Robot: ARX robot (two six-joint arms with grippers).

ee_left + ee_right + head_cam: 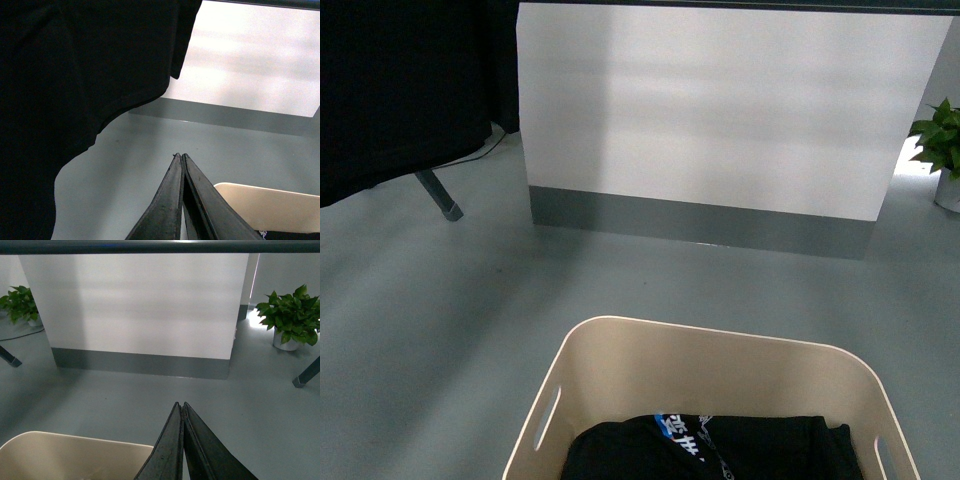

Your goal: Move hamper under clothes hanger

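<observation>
In the front view the hamper [620, 370] sits on the grey floor [420, 320] at the near edge of the picture, with a black garment [740, 450] bearing a blue and white print lying inside it. Beyond it stands a white panel [720, 110] with a grey base strip; at the far left, black fabric [400, 90] hangs from the clothes hanger, one angled leg [438, 193] showing below it, well apart from the hamper. A potted plant [940, 140] stands at the far right. In the left wrist view the left end effector [180, 156] has its fingertips pressed together, holding nothing, with the black fabric just beside it and a corner of the hamper [270, 205] near. In the right wrist view the right end effector [180, 405] is likewise closed and empty above the hamper rim [75, 440]; a dark horizontal bar [160, 246] crosses overhead, and plants [287, 310] flank the panel.
</observation>
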